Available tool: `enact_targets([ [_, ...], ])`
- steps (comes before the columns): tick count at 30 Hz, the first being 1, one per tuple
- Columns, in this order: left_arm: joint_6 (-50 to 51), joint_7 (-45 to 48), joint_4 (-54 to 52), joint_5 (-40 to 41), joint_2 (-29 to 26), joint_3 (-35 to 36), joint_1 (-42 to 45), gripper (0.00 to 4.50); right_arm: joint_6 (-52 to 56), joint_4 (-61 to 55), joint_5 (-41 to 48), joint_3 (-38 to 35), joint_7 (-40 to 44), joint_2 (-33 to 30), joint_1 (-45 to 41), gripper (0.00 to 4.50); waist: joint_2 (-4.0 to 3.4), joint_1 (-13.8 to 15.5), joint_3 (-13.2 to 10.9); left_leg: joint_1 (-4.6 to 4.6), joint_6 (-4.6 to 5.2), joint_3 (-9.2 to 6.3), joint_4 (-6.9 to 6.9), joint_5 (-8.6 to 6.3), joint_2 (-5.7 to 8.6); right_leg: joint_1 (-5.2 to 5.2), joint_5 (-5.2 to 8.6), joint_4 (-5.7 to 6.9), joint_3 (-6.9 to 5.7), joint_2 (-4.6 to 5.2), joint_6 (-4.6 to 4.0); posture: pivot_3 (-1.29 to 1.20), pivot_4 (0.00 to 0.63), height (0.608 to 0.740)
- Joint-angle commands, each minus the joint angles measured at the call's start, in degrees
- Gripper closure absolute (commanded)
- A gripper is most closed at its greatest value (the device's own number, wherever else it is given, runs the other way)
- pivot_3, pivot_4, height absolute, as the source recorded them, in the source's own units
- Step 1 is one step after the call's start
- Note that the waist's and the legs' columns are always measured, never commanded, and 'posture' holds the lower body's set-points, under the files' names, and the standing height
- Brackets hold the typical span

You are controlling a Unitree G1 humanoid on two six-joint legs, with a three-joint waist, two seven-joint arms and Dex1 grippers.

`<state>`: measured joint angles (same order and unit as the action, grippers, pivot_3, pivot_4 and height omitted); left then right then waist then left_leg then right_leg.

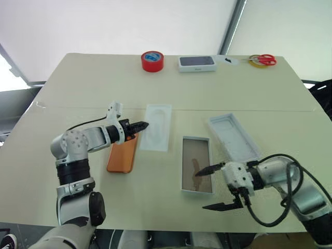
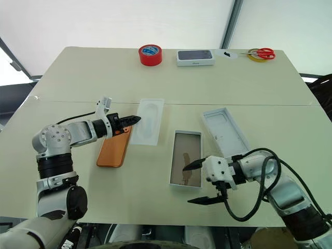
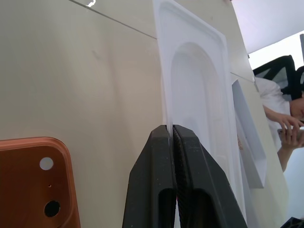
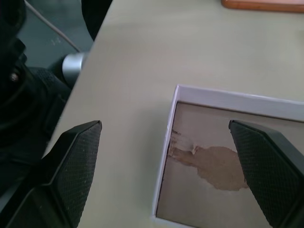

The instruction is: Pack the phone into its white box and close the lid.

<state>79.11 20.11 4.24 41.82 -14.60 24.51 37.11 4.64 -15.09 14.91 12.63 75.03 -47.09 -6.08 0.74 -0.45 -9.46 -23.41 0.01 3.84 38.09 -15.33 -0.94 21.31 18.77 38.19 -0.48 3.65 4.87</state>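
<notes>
Beige tabletop (image 1: 93, 93) is carrying everything, and the white box (image 1: 197, 164) is serving as the landmark, lying open near the front edge with its tan floor showing. Well to the left of the white box, the phone (image 1: 122, 154) is lying flat, orange back up. Between the phone and the white box, slightly farther back, a thin white insert (image 1: 156, 127) is lying. The lid (image 1: 233, 137) is resting inside-up just right of the white box. The left gripper (image 1: 142, 125) is hovering over the phone's far end, fingers pressed together with the insert's left edge between them. The right gripper (image 1: 217, 188) is hanging at the white box's near right corner, fingers spread wide and empty. Far behind the white box, red tape (image 1: 152, 61), a dark-topped box (image 1: 197, 63) and scissors (image 1: 263, 60) are sitting.
</notes>
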Motion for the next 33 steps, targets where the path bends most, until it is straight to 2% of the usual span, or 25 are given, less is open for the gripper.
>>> enact_targets([
  [1,-2.3,-0.8,-3.7,1.0,0.2,0.5,-0.2,4.50,-4.6,2.0,-4.0,1.8,-0.4,0.4,-1.6,0.80,0.00,0.1,0.0,0.00,0.00,0.00,0.00,0.00,0.00,0.00,0.00,0.00,0.00,0.01,0.00,0.00,0.150,0.740],
  [4,-3.5,-1.1,-5.9,1.9,1.1,0.4,-1.1,4.50,-7.2,5.4,-5.7,2.1,-2.0,2.1,-4.1,2.22,0.04,0.1,0.0,0.00,0.00,0.00,0.00,0.00,0.01,-0.01,0.00,-0.01,0.00,0.01,0.00,0.00,0.150,0.740],
  [5,-3.8,-1.2,-6.6,1.9,1.3,0.3,-1.3,4.50,-7.7,6.5,-5.8,1.7,-2.8,3.0,-5.2,2.88,0.05,0.1,0.0,0.00,-0.01,0.00,0.00,0.00,0.00,-0.01,0.00,-0.01,0.00,0.01,0.00,0.00,0.150,0.740],
  [7,-3.4,-2.0,-6.7,2.7,2.1,1.2,-1.0,4.50,-8.7,9.1,-6.6,1.2,-4.3,4.4,-7.4,3.77,0.06,-0.1,0.0,0.00,-0.03,0.00,0.01,0.01,0.00,-0.01,0.00,-0.01,0.00,0.00,0.00,0.00,0.150,0.740],
  [8,-3.3,-2.2,-6.7,3.1,2.3,1.5,-0.8,4.50,-10.1,11.0,-7.7,1.2,-5.6,5.2,-8.8,4.38,0.06,-0.1,0.0,0.00,-0.03,0.00,0.01,0.02,0.00,-0.01,0.00,0.00,0.00,0.00,0.00,0.00,0.150,0.740],
  [14,-2.7,-5.1,-5.0,6.0,4.9,4.3,2.0,4.50,-13.1,19.8,-10.3,1.9,-9.2,9.7,-16.1,4.45,0.07,0.0,0.0,0.00,-0.03,-0.01,0.00,0.02,0.00,0.00,0.00,-0.01,-0.03,0.00,0.00,0.00,0.150,0.740],
  [20,-4.8,-6.7,-4.2,5.7,7.3,2.4,2.5,4.50,-12.2,22.2,-10.6,2.8,-9.1,12.1,-18.8,4.45,0.09,0.0,0.0,0.00,-0.03,0.00,0.00,0.02,0.00,-0.01,-0.01,-0.01,-0.04,0.00,0.01,0.00,0.150,0.740],
  [23,-5.9,-7.0,-4.6,5.5,8.8,0.8,2.1,4.50,-10.8,22.9,-9.6,2.5,-8.7,13.2,-20.1,3.56,0.09,-0.1,0.0,0.00,-0.04,0.00,0.00,0.02,0.00,0.00,-0.01,0.00,-0.04,0.00,0.01,0.00,0.150,0.740],
  [26,-6.5,-7.9,-4.5,5.7,9.8,0.5,2.2,4.50,-11.9,23.7,-10.5,1.6,-9.4,12.9,-20.4,2.09,0.09,-0.1,0.0,0.00,-0.05,0.00,0.00,0.03,0.00,0.01,-0.01,0.00,-0.04,0.00,0.01,0.00,0.150,0.740],
  [29,-6.8,-8.0,-4.3,5.7,10.3,-0.4,2.0,4.50,-9.9,21.5,-7.7,-0.8,-8.6,11.4,-19.8,0.49,0.09,-0.1,0.0,0.00,-0.05,0.00,0.00,0.03,0.00,0.01,-0.01,0.00,-0.04,0.00,0.01,0.00,0.150,0.740],
  [33,-7.5,-8.7,-3.0,5.5,11.8,-1.7,1.3,4.50,-9.7,24.0,-4.5,-6.7,-8.3,7.5,-20.0,0.49,0.08,0.2,0.0,-0.01,-0.05,0.00,0.00,0.03,0.01,0.00,-0.01,-0.01,-0.04,0.00,0.01,0.00,0.150,0.740],
])
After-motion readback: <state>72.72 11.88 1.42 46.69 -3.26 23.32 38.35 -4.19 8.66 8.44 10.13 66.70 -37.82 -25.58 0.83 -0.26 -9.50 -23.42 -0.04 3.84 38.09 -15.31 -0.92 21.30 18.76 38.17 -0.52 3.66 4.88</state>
